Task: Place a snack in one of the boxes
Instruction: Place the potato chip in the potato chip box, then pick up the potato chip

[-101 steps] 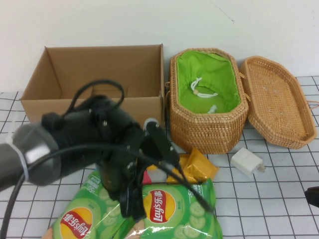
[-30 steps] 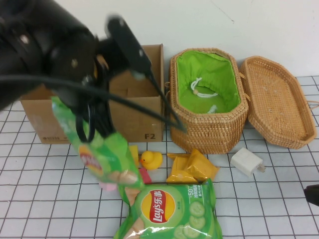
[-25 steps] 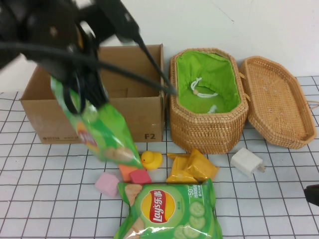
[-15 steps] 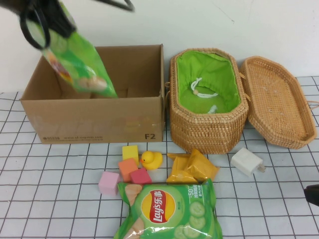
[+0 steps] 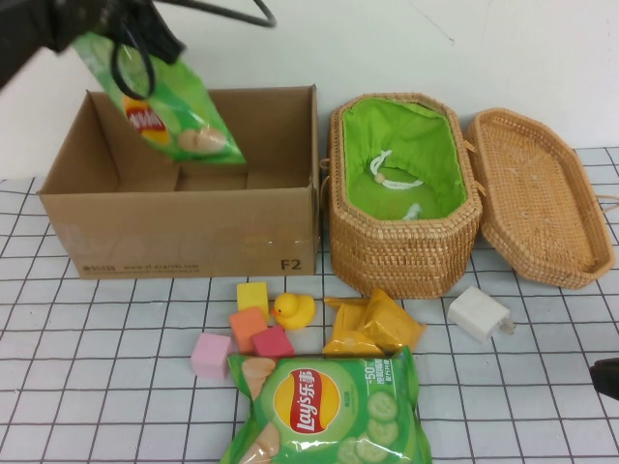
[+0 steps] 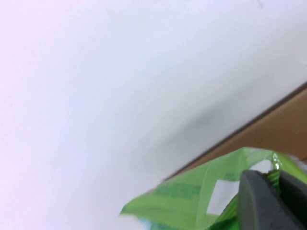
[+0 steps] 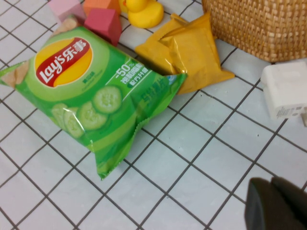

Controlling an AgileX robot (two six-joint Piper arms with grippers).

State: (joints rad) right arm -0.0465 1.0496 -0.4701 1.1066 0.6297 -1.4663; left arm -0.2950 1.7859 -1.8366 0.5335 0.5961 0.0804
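My left gripper (image 5: 124,39) is shut on the top edge of a green Lay's chip bag (image 5: 169,111) and holds it in the air over the open cardboard box (image 5: 184,246). The left wrist view shows the fingers (image 6: 261,203) pinching the bag's seam (image 6: 192,196). A second green Lay's bag (image 5: 329,406) lies on the table in front; it also shows in the right wrist view (image 7: 91,91). My right gripper (image 7: 278,203) is shut and empty, low at the table's right front edge (image 5: 607,377).
A wicker basket (image 5: 404,246) with green lining stands open right of the box, its lid (image 5: 537,193) beside it. Yellow snack packets (image 5: 372,324), a rubber duck (image 5: 293,309), coloured blocks (image 5: 253,329) and a white charger (image 5: 481,314) lie in front.
My left arm has lifted one chip bag off the table and carried it up and back, over the cardboard box. The blocks and duck it covered now show. The right arm has not moved.
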